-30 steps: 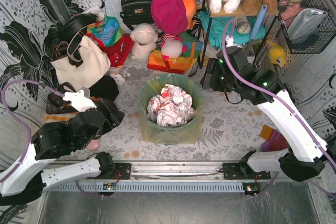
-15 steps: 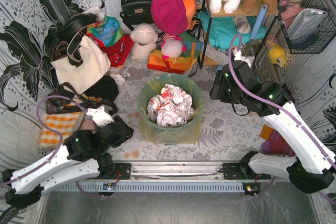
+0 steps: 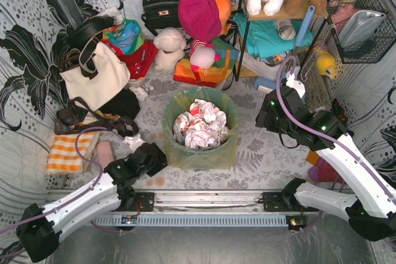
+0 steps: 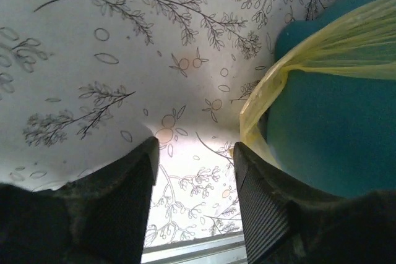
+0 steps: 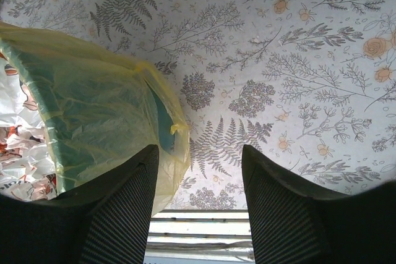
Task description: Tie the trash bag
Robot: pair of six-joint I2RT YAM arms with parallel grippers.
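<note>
– Bag [image 3: 201, 156] first: where is it sitting for you?
– It is lining the bin [image 4: 334, 134] in the middle of the table [image 3: 253, 162], its rim folding down over the outside, so the loose skirt is what you are reaching for. Paper [image 3: 201, 125] is filling it.
– And nearest the bases?
– Your left gripper [image 4: 193, 165] is hovering low at the bin's near-left side, jaws apart and holding nothing. A hanging fold of film is lying just beside one finger [image 4: 266, 208]; whether it is touching, I cannot tell.
– The other side?
– Your right gripper [image 5: 199, 171] is waiting a little farther back on the bin's right, jaws also apart and empty, the skirt drooping just in front of them. Judging by that, you are flanking it to pull two opposite flaps up for the knot.
– Anything behind?
– A tote [image 3: 93, 78] and toys [image 3: 168, 47] are crowding the back, well apart from your work.
</note>
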